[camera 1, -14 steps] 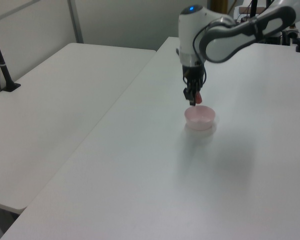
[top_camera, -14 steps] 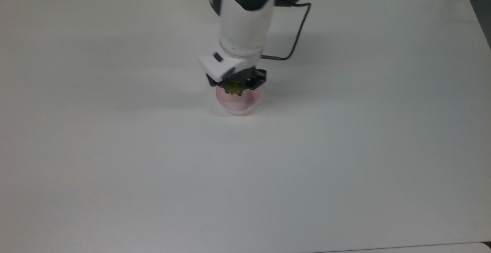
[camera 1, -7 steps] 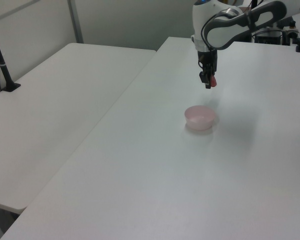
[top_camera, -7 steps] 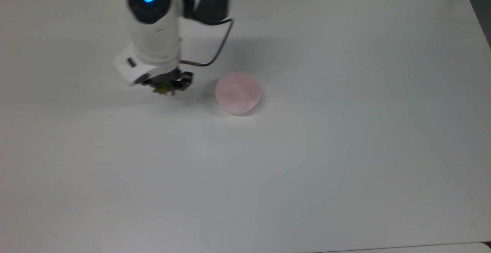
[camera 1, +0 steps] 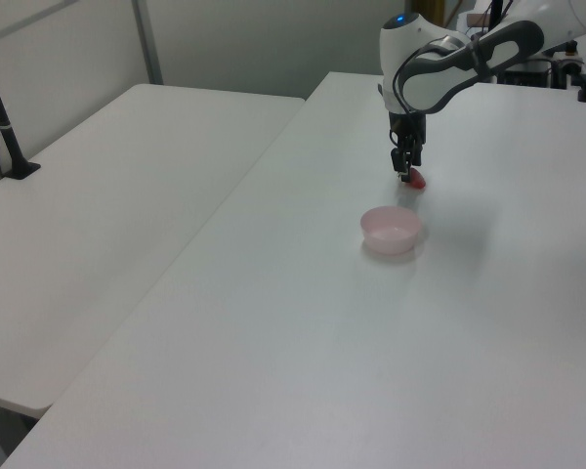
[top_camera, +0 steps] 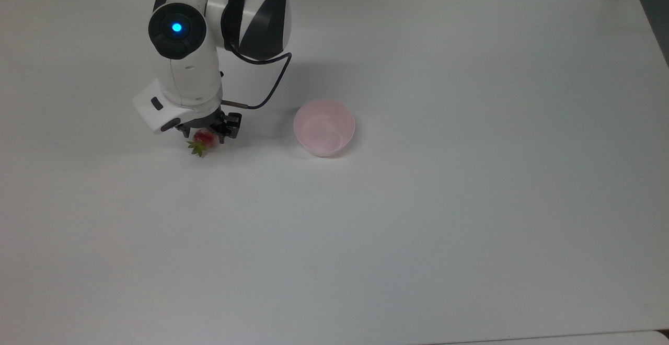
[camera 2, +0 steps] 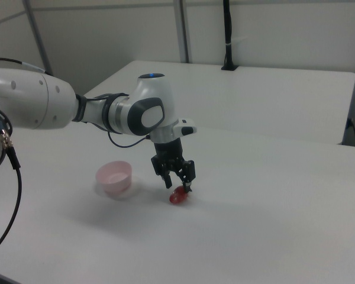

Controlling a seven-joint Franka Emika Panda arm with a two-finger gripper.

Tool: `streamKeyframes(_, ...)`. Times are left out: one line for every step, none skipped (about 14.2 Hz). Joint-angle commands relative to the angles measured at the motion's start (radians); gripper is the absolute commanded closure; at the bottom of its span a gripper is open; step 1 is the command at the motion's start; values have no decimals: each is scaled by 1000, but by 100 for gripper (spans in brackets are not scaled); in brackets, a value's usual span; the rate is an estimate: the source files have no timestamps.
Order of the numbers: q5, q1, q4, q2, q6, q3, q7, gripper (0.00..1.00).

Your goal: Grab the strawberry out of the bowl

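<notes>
Gripper [camera 2: 178, 183], fingers apart, just above strawberry [camera 2: 178, 196] lying on table [top_camera: 418, 204], well left of bowl [top_camera: 324, 127] in the top view.

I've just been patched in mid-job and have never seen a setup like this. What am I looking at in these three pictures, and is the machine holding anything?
The white machine is a robot arm with a two-finger gripper at its end. The top view looks down on the white table. The left view and the right view look across it at a slant.

Two things lie on the table. One is a pale pink bowl with nothing in it. The other is a small red toy strawberry with a green cap, lying apart from the bowl, to the top view's left of it.

The gripper is right over the strawberry. In the right view its fingers look spread and the berry rests on the table under their tips, so it seems to hold nothing.
</notes>
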Motion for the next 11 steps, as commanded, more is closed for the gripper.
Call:
streamKeyframes(-9,21,-1,-71,3,-10,35,0)
streamKeyframes(-7,23,-3,-138,-25,-4,45,0)
streamKeyframes(-7,24,-1,-179,-70,7,49,0)
streamKeyframes(-7,21,5,-232,-138,37,49,0)
streamKeyframes(-7,15,5,-272,-176,63,49,0)
streamKeyframes(-2,17,5,-318,-247,82,50,0)
streamKeyframes(2,21,5,-343,-290,88,50,0)
streamKeyframes(5,23,0,-375,-336,117,52,0)
streamKeyframes(5,20,-1,-392,-357,135,50,0)
streamKeyframes(7,21,-4,-403,-365,139,50,0)
streamKeyframes(8,23,-6,-411,-367,140,50,0)
